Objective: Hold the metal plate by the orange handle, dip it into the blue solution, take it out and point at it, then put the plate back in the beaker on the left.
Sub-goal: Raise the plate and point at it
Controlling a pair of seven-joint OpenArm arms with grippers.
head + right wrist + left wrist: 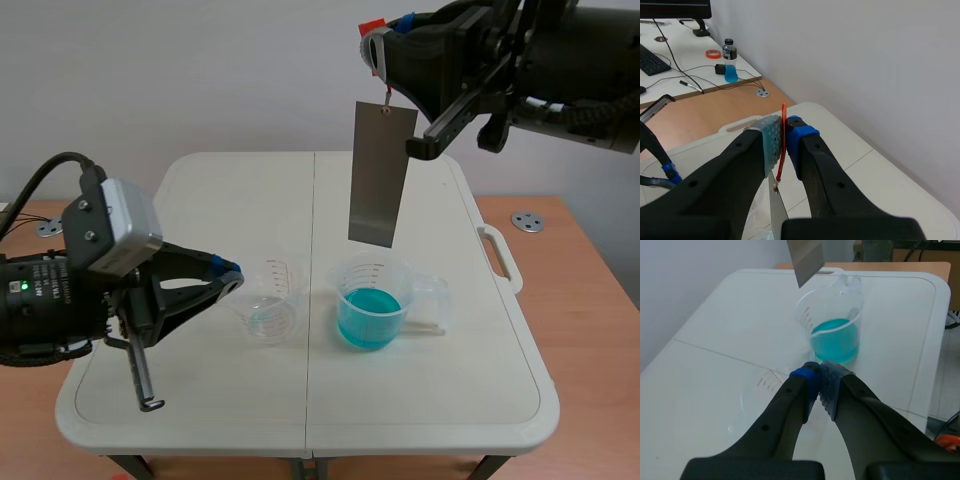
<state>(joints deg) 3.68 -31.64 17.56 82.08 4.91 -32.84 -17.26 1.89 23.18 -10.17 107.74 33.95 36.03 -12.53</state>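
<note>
My left gripper (229, 274) (819, 378) hangs low over the left half of the bench (200, 200), its fingers pressed together with nothing between them. Just ahead of its tips, and partly beneath them in the left wrist view, stands the clear beaker (268, 300) (757, 396), with only a faint bluish tint at its bottom. Farther ahead of that gripper, beyond the clear beaker, is the second beaker (385, 290) (832, 305), its spout and handle turned away from my left gripper; the blue solution (368, 318) (836, 340) fills its lower part.

The metal plate (381, 175) (806, 257) (776, 212) hangs upright in the air straight below my right gripper (378, 52) (784, 147), its lower edge above the rim of the second beaker and out of the liquid. My right gripper is raised high over the right half of the bench, clamped narrowly on the orange handle (385, 97) (784, 117), a thin strip that stands up between the two pads and runs down to the hole at the plate's upper end
</note>
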